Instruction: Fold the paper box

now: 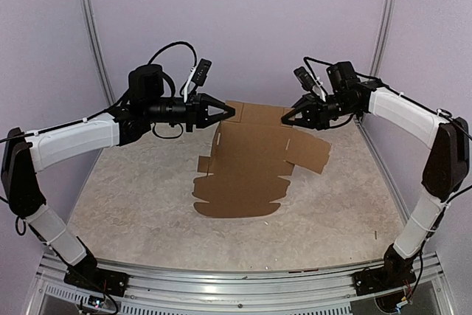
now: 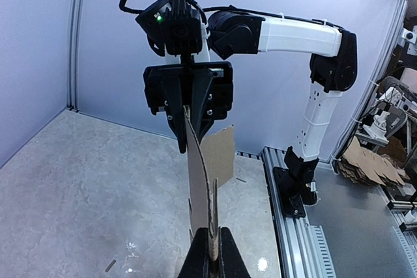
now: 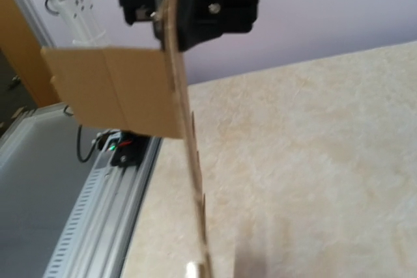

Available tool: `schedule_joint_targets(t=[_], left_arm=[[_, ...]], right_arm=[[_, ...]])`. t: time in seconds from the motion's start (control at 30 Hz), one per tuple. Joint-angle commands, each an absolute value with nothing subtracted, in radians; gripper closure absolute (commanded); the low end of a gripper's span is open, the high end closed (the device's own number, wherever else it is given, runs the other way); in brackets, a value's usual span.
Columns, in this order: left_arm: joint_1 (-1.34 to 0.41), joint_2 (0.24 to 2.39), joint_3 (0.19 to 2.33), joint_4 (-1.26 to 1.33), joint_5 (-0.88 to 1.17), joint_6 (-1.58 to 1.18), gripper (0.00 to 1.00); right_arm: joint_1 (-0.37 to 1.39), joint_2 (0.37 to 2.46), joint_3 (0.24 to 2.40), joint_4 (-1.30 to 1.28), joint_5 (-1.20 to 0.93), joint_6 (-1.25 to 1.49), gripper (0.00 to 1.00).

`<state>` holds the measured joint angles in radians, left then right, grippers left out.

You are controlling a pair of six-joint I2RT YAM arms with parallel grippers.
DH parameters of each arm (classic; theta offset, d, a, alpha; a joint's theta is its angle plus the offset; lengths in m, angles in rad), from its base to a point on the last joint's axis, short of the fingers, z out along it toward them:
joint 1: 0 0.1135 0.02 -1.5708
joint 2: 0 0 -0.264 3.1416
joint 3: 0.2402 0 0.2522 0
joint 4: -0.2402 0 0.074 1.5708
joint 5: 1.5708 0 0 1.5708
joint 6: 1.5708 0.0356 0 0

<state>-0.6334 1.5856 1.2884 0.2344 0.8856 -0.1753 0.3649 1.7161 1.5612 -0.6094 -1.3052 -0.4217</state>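
Left pincer (image 1: 227,113): clenched on the upper left edge of the box (image 1: 251,154), fingers level and pointing right. In the left wrist view the two dark fingers meet on the cardboard, which runs away from them edge-on.
Left arm (image 1: 74,138): white shell, reaching in from the left of the box and held well above the surface (image 1: 133,204).
Box, near part: plain brown cardboard hanging above the surface, with rounded tabs cut into its front edge.
Box, middle panel: hangs from the top strip, close to upright, with a small tab jutting out low on its left side.
Box, top strip: behind the middle panel, hanging between both pincers, clear of the surface.
Box, right flap: sticks out to the right below the upper right corner, tilted.
Right pincer (image 1: 287,117): clenched on the upper right edge of the box, facing left. The left wrist view shows its black fingers closed over the far end of the sheet. Its own wrist view is blurred and its fingers barely show there; the sheet runs edge-on up to the opposite pincer, with one flap turned out to the side.
Right arm (image 1: 409,119): white shell, reaching in from the right of the box.
Surface: pale, mottled, under the hanging box.
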Motion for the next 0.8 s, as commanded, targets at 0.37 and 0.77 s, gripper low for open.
schedule_joint_targets(t=[0.37, 0.77], left_arm=[[-0.625, 1.590, 1.295, 0.165, 0.822, -0.118, 0.69], [-0.489, 1.177, 0.732, 0.290, 0.466, -0.153, 0.45]], right_arm=[[0.372, 1.737, 1.648, -0.849, -1.250, -0.585, 1.00], [0.337, 1.719, 1.663, -0.989, -1.310, -0.685, 1.00]])
